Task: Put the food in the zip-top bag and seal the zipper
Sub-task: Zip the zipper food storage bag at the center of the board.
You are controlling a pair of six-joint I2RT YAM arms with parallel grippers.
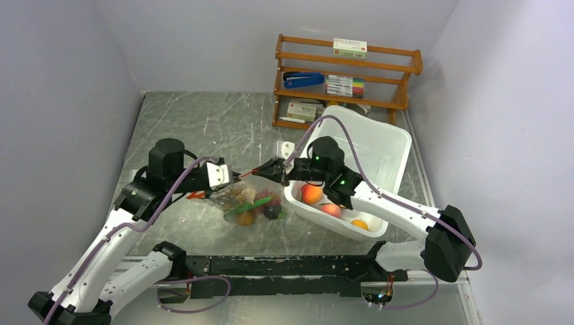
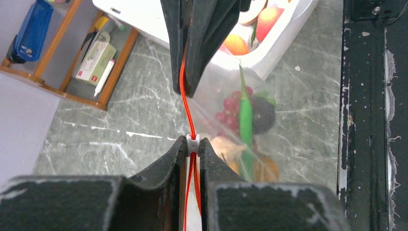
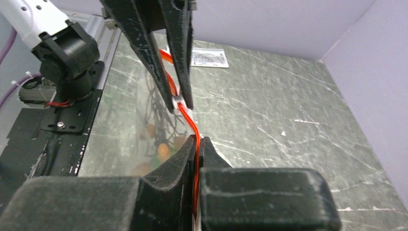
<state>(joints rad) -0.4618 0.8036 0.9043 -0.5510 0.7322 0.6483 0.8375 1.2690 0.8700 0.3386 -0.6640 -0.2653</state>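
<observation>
Basically left gripper and right gripper were clamped on the zipper; a jerky pull could slip it, leaving the bag unsealed.

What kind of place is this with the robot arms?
Probably a robot practice booth, not a home: plain walls box in one grey table, a left arm and right arm are bolted at its near edge, and a wooden rack holds markers and a stapler.
</observation>
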